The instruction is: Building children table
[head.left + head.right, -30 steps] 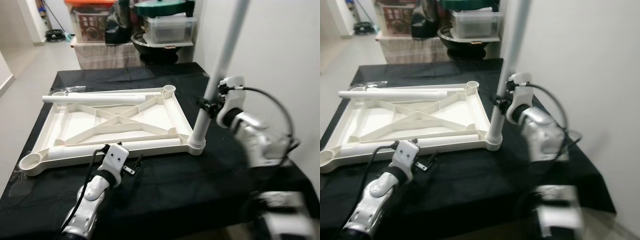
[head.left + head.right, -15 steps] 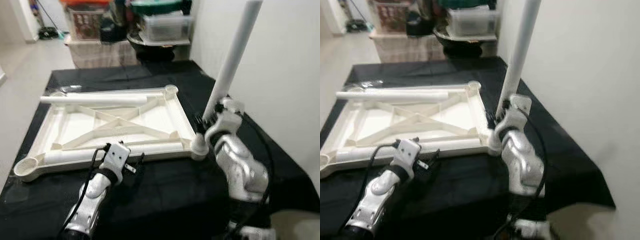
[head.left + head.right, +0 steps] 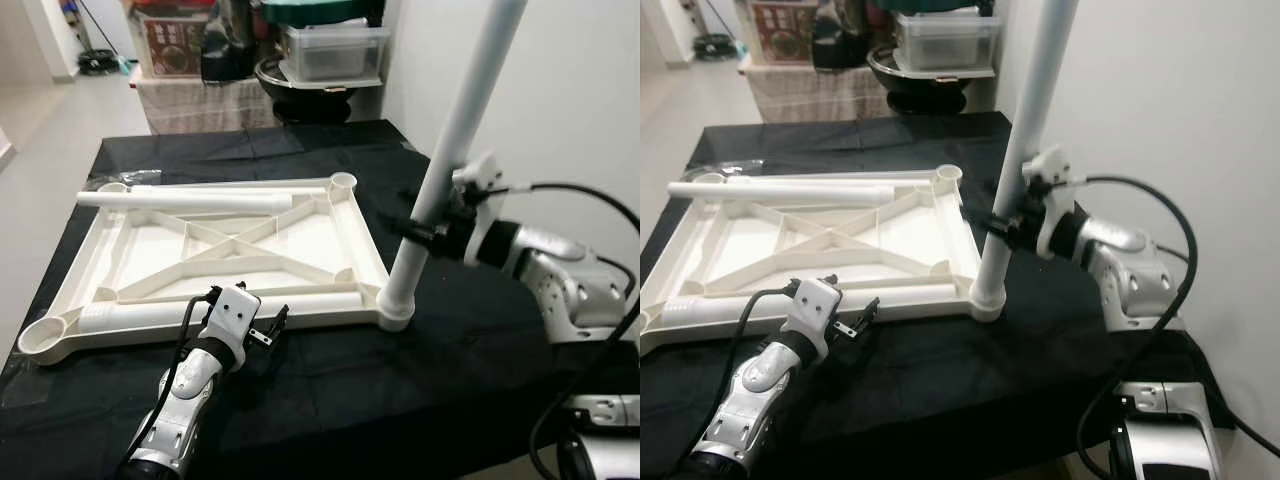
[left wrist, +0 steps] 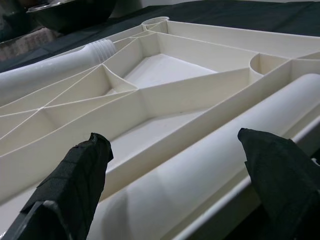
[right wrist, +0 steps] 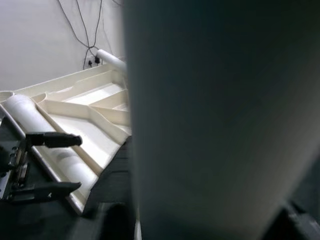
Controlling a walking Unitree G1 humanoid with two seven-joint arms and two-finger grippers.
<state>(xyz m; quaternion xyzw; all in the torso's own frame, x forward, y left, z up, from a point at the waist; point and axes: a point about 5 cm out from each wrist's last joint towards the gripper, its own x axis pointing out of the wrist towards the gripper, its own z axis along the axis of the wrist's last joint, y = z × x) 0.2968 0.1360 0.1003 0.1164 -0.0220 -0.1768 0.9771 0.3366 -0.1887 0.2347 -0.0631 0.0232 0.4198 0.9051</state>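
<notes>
Here the right gripper (image 3: 432, 222) is open around a white leg (image 3: 448, 152) that stands tilted in the near right corner socket (image 3: 394, 310) of the tabletop (image 3: 220, 250), its black fingers spread on either side of the tube a little above the socket. The left gripper (image 3: 268, 331) rests low at the near edge of the tabletop with its two fingers (image 4: 75, 180) spread wide apart, gripping nothing; between them lies a second leg (image 3: 215, 301), resting flat along the near rim. A third leg (image 3: 185, 200) lies flat across the far side of the tabletop, its threaded end pointing toward the far right corner. So three legs can be counted: one upright in its socket, two lying on the frame. The tabletop itself lies upside down, ribs showing, on a black cloth (image 3: 330, 390) over the table. Beyond the table stand a clear lidded bin (image 3: 333, 52) and a dark bowl (image 3: 300, 85) on a low surface.
</notes>
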